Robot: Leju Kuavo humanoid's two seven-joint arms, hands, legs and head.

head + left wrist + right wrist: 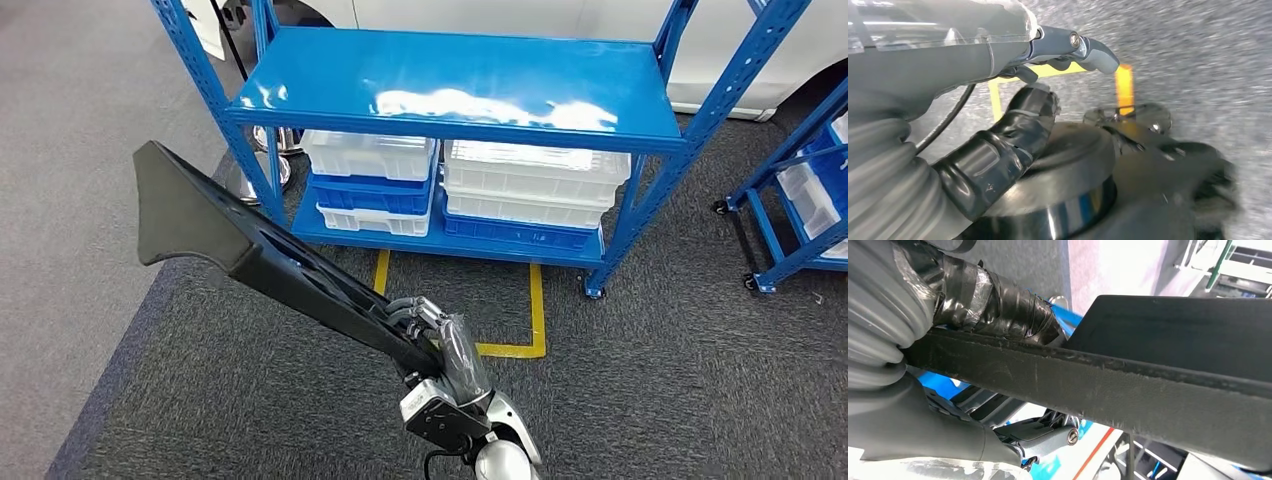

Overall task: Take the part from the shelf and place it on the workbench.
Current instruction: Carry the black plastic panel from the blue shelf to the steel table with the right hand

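Gripping the long black plastic part (240, 250) is my right hand (440, 345), fingers wrapped round its narrow end, and the broad flared end juts up and away toward the left post of the blue metal shelf (450, 90). The part is off the shelf, carried in the air above the grey carpet floor (200, 400) in front of it. From the right wrist, the part (1128, 385) runs as a dark rough-edged bar straight across, with my taped thumb (998, 305) pressed on its edge.

Moving right along the shelf: its glossy top board is bare, and on the lower board sit stacked white and blue plastic bins (375, 180), then a second stack of white and blue plastic bins (535, 190) beside them. Yellow floor tape (525, 335) marks a box on the carpet just in front of the shelf. To the shelf's right stands a second blue rack (800, 200) on castors.

My left hand (1038, 85) hangs over the carpet, fingers apart, holding nothing, yellow tape (1124, 87) beyond it.
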